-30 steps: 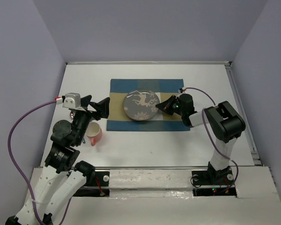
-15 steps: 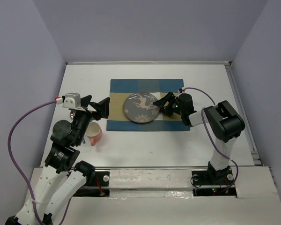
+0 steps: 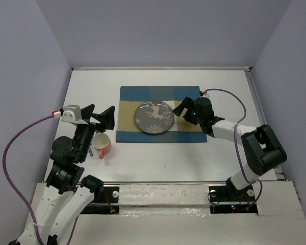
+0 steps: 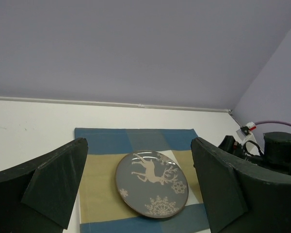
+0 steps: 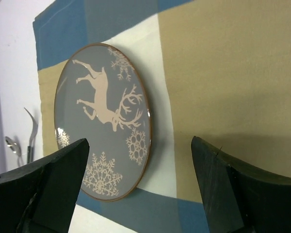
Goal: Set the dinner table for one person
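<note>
Reindeer plate (image 3: 154, 117) lies on checked placemat (image 3: 127, 97). Right gripper (image 3: 182, 107) just right of plate, jaws wide and empty; left gripper (image 3: 102, 114) well left of plate, likewise wide.

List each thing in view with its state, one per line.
Plate: flat on the placemat, empty.
Placemat: spread flat on the table.
Mug: upright, off the placemat.
Fork and spoon: lying on the table, beyond the placemat.
Left gripper: open, empty.
Right gripper: open, empty, beside the plate.
</note>
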Action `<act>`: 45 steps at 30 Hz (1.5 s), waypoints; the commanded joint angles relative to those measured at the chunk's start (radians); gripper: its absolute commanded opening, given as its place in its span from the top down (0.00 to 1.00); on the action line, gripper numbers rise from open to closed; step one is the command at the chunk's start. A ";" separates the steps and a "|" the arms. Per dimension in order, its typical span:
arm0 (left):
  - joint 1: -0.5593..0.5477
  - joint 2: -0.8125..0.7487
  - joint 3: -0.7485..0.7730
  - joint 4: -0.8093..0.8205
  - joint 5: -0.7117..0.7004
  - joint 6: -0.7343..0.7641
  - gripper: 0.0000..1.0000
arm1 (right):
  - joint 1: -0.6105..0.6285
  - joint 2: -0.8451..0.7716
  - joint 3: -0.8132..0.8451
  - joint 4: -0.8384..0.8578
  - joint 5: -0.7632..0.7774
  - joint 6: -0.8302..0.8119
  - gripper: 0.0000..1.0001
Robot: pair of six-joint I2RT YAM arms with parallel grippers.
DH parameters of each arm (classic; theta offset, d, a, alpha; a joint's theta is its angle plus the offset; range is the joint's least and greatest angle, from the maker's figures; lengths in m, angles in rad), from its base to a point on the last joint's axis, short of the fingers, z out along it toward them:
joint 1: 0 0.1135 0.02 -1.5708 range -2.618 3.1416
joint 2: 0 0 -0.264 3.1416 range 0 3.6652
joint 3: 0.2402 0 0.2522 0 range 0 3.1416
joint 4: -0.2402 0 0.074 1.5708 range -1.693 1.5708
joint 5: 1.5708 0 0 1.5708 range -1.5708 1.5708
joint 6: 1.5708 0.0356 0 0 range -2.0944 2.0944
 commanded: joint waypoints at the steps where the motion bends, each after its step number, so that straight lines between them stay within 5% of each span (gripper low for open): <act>1: 0.022 -0.055 -0.007 0.039 -0.073 0.005 0.01 | 0.107 -0.138 0.065 -0.093 0.137 -0.147 0.12; 8: 0.065 -0.123 -0.014 0.031 -0.171 -0.015 0.01 | 0.458 -0.079 0.225 -0.094 0.059 -0.287 0.22; 12: 0.083 -0.126 -0.011 0.028 -0.194 -0.015 0.01 | 0.619 0.032 0.401 -0.108 0.061 -0.315 0.10; 19: 0.108 -0.128 -0.014 0.031 -0.198 -0.015 0.01 | 0.701 0.323 0.760 -0.249 0.120 -0.377 0.05; 27: 0.109 -0.132 -0.016 0.036 -0.177 -0.015 0.01 | 0.743 0.598 1.085 -0.502 0.215 -0.434 0.15; 31: 0.109 -0.137 -0.016 0.036 -0.172 -0.015 0.01 | 0.752 0.646 1.139 -0.527 0.217 -0.433 0.36; 38: 0.109 -0.141 -0.017 0.038 -0.165 -0.017 0.01 | 0.770 0.629 1.145 -0.526 0.263 -0.430 1.00; 45: 0.111 -0.141 -0.019 0.038 -0.156 -0.017 0.01 | 0.761 0.454 1.027 -0.443 0.448 -0.502 1.00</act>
